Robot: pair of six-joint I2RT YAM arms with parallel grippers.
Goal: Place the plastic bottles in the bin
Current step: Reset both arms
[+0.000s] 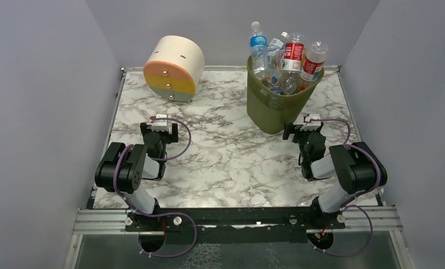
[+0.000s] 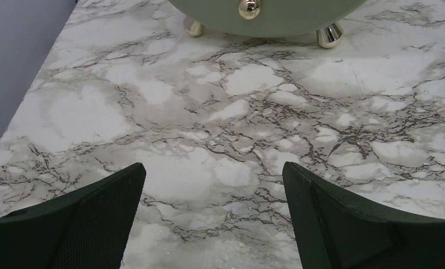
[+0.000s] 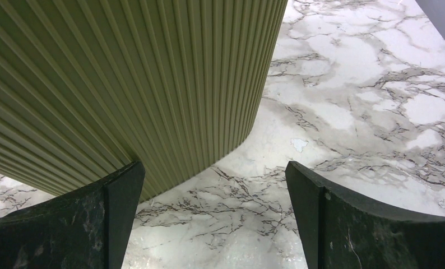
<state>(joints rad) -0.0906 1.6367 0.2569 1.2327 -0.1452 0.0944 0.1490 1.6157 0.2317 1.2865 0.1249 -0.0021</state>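
Note:
The olive-green bin (image 1: 273, 106) stands at the back right of the marble table, packed with several plastic bottles (image 1: 287, 59) whose necks and caps rise above its rim. My right gripper (image 1: 304, 128) rests low just right of the bin's base, open and empty; in its wrist view the bin's ribbed wall (image 3: 125, 84) fills the upper left, close to the left finger. My left gripper (image 1: 160, 128) hovers over bare marble at the left, open with nothing between its fingers (image 2: 69, 224).
A round cream, orange and yellow drawer box (image 1: 174, 68) sits at the back left; its lower edge and gold feet (image 2: 328, 35) show at the top of the left wrist view. Grey walls enclose the table on three sides.

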